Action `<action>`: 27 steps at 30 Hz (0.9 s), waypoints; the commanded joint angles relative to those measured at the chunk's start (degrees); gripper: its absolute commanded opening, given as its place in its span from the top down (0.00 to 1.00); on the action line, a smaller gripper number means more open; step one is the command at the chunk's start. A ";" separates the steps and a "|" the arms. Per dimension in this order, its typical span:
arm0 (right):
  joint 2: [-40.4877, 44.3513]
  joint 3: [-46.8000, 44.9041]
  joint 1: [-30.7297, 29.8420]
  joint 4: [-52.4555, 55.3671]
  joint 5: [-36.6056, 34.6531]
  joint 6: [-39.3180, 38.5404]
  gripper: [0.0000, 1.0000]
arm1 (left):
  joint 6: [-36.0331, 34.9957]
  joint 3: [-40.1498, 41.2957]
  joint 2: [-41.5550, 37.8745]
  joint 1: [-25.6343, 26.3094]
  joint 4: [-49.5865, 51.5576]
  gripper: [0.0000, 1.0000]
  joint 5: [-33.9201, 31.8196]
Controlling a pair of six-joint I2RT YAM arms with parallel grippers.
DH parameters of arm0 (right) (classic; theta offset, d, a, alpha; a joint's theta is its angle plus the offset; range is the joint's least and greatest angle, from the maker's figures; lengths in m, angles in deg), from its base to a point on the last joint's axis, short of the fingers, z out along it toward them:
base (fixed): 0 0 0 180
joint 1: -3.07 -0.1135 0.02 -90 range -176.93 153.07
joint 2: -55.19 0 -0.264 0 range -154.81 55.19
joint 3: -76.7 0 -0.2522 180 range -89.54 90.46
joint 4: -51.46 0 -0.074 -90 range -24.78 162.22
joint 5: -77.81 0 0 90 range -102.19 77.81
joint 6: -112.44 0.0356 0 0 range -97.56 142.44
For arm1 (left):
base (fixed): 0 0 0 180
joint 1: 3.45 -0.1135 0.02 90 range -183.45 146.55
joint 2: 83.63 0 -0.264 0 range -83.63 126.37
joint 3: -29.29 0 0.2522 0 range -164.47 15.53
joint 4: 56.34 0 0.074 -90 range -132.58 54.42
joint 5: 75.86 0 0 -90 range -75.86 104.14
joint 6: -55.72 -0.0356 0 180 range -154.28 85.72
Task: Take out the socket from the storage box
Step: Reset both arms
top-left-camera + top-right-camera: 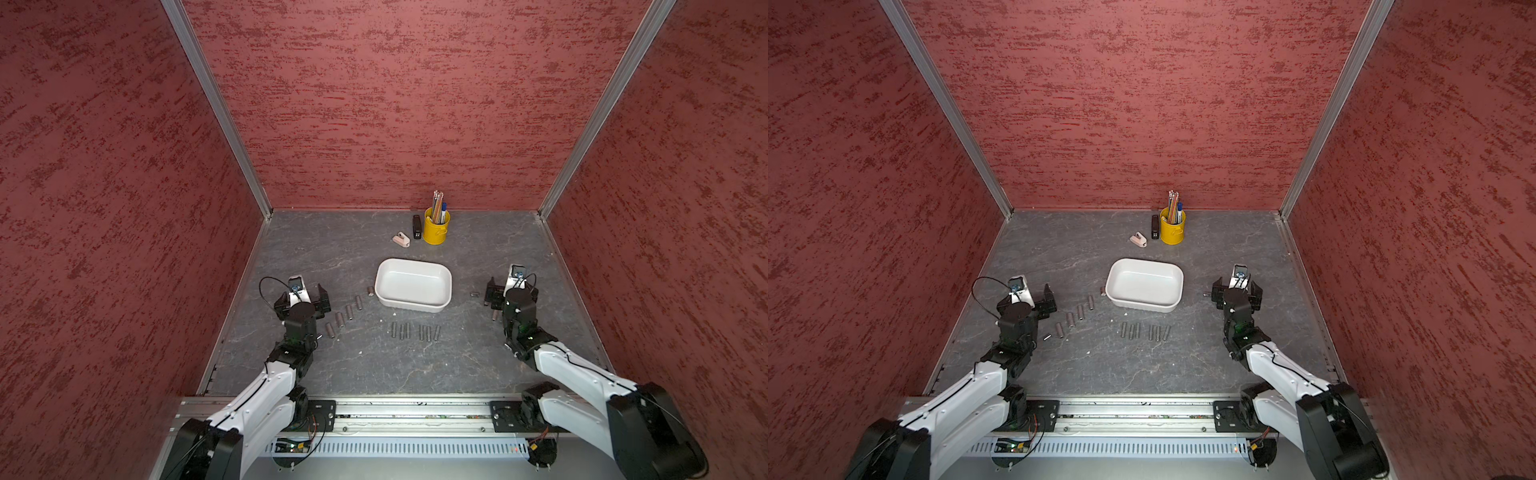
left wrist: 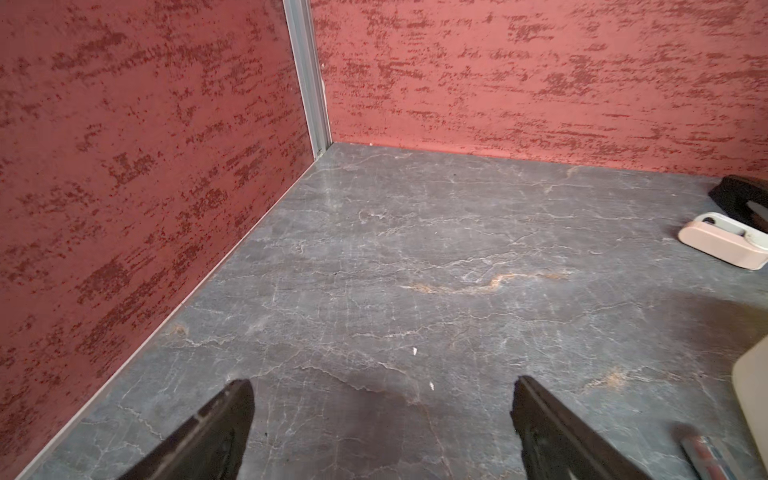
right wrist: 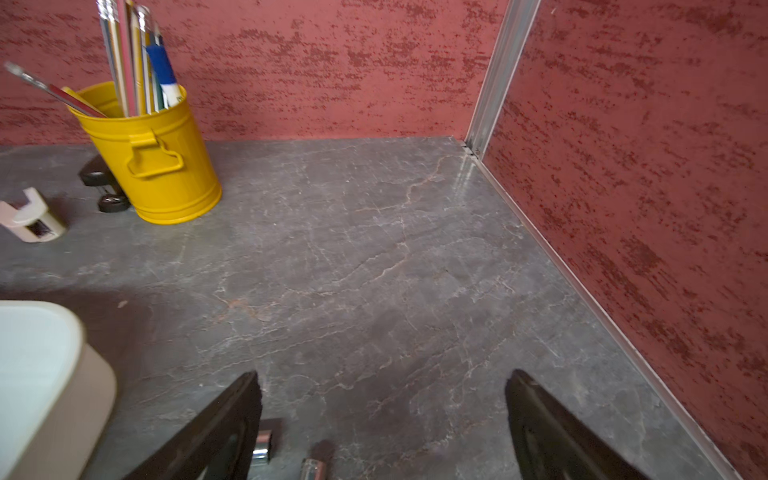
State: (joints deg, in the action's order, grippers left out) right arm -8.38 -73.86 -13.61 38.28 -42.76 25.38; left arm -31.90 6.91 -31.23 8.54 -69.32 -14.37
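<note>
Before the one storage box (image 1: 411,306) lie six sockets (image 1: 421,331); left tool (image 2: 382,390) and right tool (image 3: 382,382) gape wide.

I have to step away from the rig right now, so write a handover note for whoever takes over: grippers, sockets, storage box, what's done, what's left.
The left gripper is open and empty.
The right gripper is open and empty, with two sockets on the table beside it.
The storage box sits mid-table, nothing visible inside.
More sockets lie in a diagonal row on its left-arm side and a front row before it.
Done: box looks emptied.
Left: apparently nothing.
</note>
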 commanded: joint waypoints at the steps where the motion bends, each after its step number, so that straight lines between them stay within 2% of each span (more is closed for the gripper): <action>1: -3.05 -0.95 1.43 -13.44 -0.83 -3.69 0.05 | -3.57 -0.06 4.70 -1.96 -13.52 0.00 6.70; 3: -6.07 -2.10 2.73 -21.45 1.12 -5.38 0.04 | -4.78 -1.29 9.77 -4.00 -17.89 0.00 8.50; 6: -12.62 -3.03 4.53 -33.52 4.14 -6.54 0.04 | -4.27 -3.83 14.78 -7.87 -18.95 0.00 14.99; 9: -21.37 -1.99 6.29 -41.09 6.65 -8.05 0.04 | -6.10 -3.96 21.82 -8.99 -29.59 0.00 18.56; 10: -24.63 -1.96 6.34 -45.42 6.98 -9.23 0.03 | -4.61 -5.01 23.72 -9.82 -29.55 0.00 20.71; 13: -22.41 -0.31 7.59 -37.51 11.94 -7.72 0.05 | -5.01 -5.53 32.32 -10.41 -37.06 0.00 24.97; 15: -23.66 -0.05 9.84 -36.88 16.19 -5.89 0.04 | -6.59 -6.09 37.56 -9.66 -41.60 0.00 23.91; 16: -26.90 0.49 10.77 -40.25 16.73 -5.77 0.04 | -5.96 -7.47 35.31 -9.51 -35.32 0.00 23.95; 17: -27.54 0.97 10.54 -40.44 15.58 -6.10 0.02 | -6.02 -8.42 35.02 -9.73 -33.24 0.00 25.04; 18: -25.13 2.83 10.77 -31.92 17.21 -5.03 0.02 | -6.20 -8.84 36.39 -10.08 -34.86 0.00 25.31; 19: -25.90 5.31 11.76 -29.10 19.25 -4.88 0.02 | -5.33 -9.99 35.64 -10.27 -30.98 0.00 25.26; 21: -25.03 6.17 14.52 -25.70 22.66 -2.52 0.02 | -4.14 -12.36 35.89 -12.28 -27.15 0.00 28.49; 22: -25.74 5.87 14.62 -27.85 22.69 -2.79 0.01 | -3.24 -13.12 35.37 -13.15 -24.46 0.00 29.76; 27: -25.40 5.30 14.60 -28.41 22.74 -2.76 0.02 | -3.18 -13.00 35.58 -13.83 -24.91 0.00 30.80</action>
State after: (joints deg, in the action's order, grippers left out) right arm -34.07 -68.28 0.79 9.10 -22.54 21.60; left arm -35.82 -6.03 4.81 -5.16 -96.55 14.07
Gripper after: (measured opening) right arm 0.984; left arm 0.996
